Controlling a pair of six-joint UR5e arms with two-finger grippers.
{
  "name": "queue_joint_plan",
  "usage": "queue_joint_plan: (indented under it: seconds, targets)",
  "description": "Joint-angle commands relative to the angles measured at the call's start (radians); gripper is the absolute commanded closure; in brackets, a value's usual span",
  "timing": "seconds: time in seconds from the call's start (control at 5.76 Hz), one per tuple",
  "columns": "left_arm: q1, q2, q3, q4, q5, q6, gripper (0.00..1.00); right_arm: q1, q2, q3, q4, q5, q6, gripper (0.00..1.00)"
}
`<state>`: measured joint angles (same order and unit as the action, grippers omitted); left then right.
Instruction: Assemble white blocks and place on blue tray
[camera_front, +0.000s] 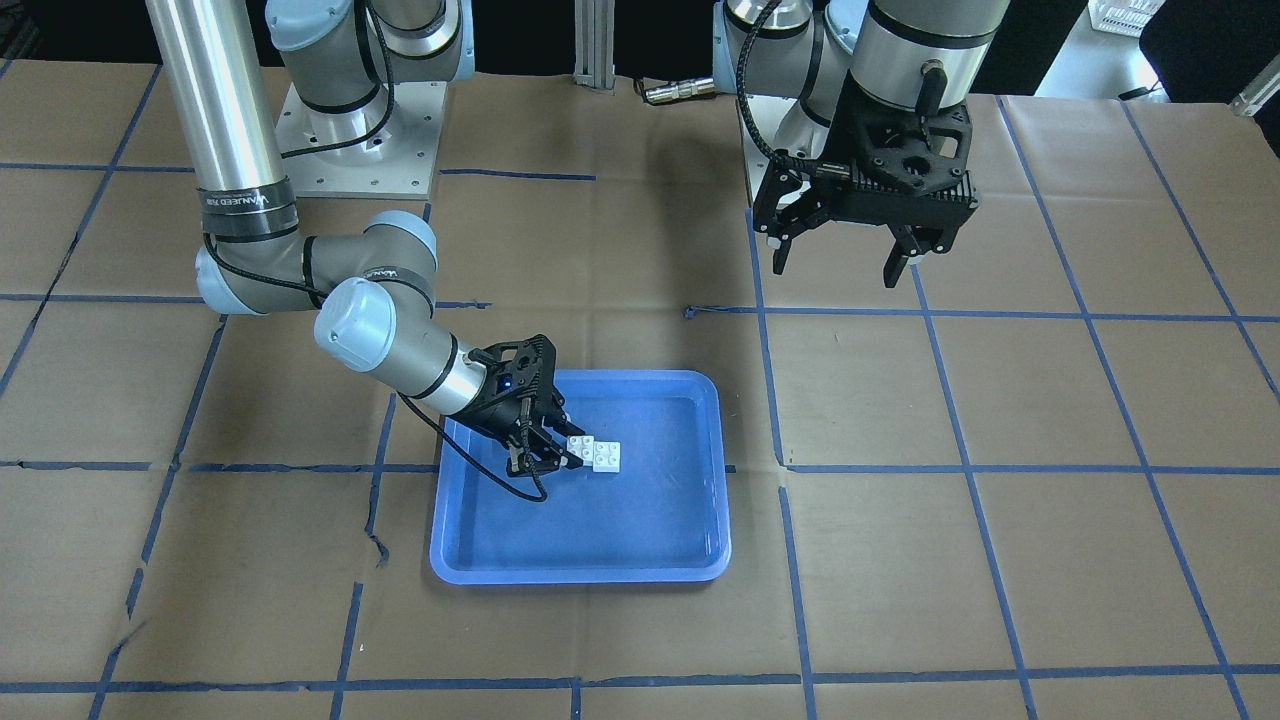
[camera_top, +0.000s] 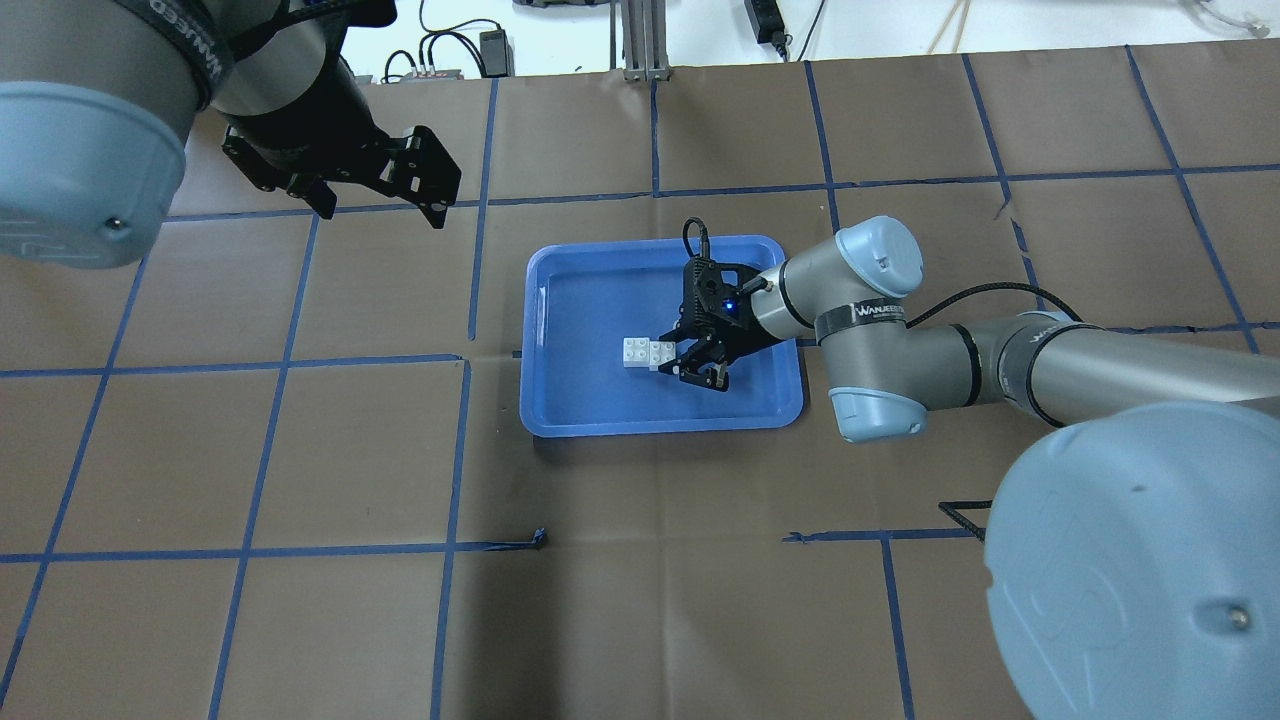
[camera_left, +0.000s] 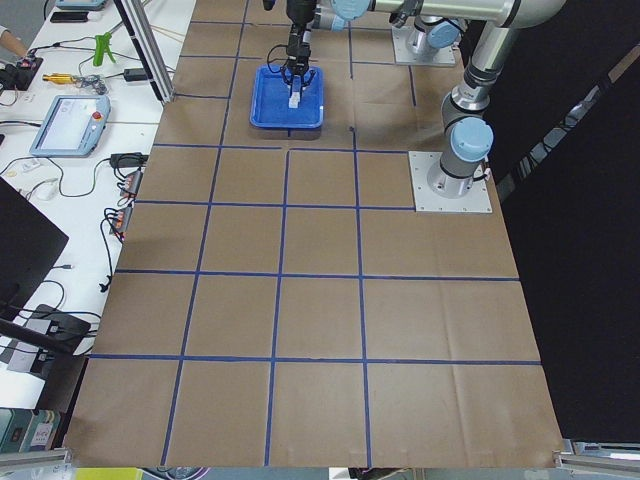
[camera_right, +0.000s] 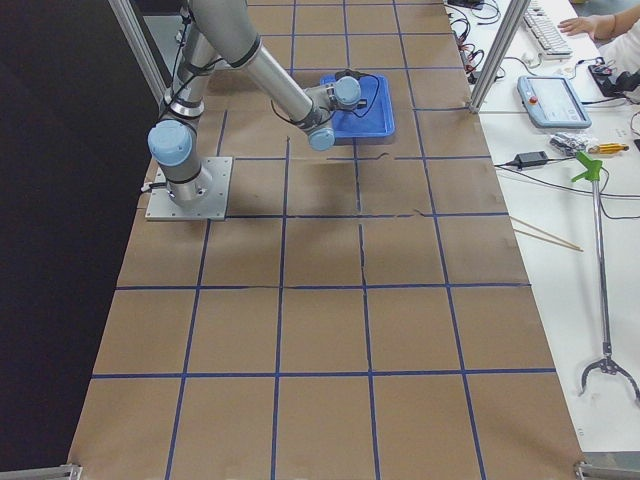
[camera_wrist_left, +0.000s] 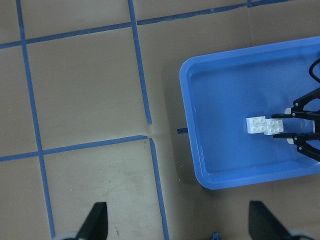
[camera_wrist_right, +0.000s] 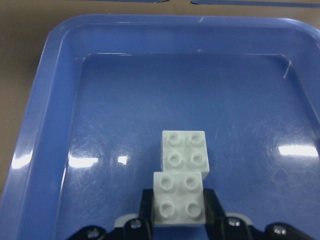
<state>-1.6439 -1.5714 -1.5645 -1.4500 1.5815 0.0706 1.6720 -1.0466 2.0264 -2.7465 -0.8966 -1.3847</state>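
The two white blocks (camera_front: 596, 453) sit touching each other, slightly offset, low in the middle of the blue tray (camera_front: 580, 575). My right gripper (camera_front: 565, 452) reaches into the tray from the robot's right. In the right wrist view its pads (camera_wrist_right: 146, 206) press both sides of the nearer white block (camera_wrist_right: 178, 199), and the farther block (camera_wrist_right: 184, 150) juts ahead of it. The overhead view shows the blocks (camera_top: 645, 352) at the right gripper (camera_top: 680, 358). My left gripper (camera_front: 835, 272) hangs open and empty, high above the table and away from the tray (camera_top: 660, 428).
Brown paper with a grid of blue tape (camera_front: 930, 315) covers the table. The arm base plates (camera_front: 360, 140) stand at the robot's edge. Operator desks with tools (camera_left: 70, 120) line the far side in the side views.
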Motion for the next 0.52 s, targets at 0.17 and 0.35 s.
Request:
queue_joint_plan:
  seconds: [0.17, 0.35]
  targets:
    - [0.004, 0.004, 0.001, -0.017, 0.0, 0.003, 0.01, 0.0, 0.003, -0.003, -0.022, -0.002, 0.009, 0.75]
    - [0.004, 0.007, -0.002, -0.016, 0.0, 0.003, 0.01, 0.0, 0.003, -0.005, -0.027, -0.002, 0.01, 0.75]
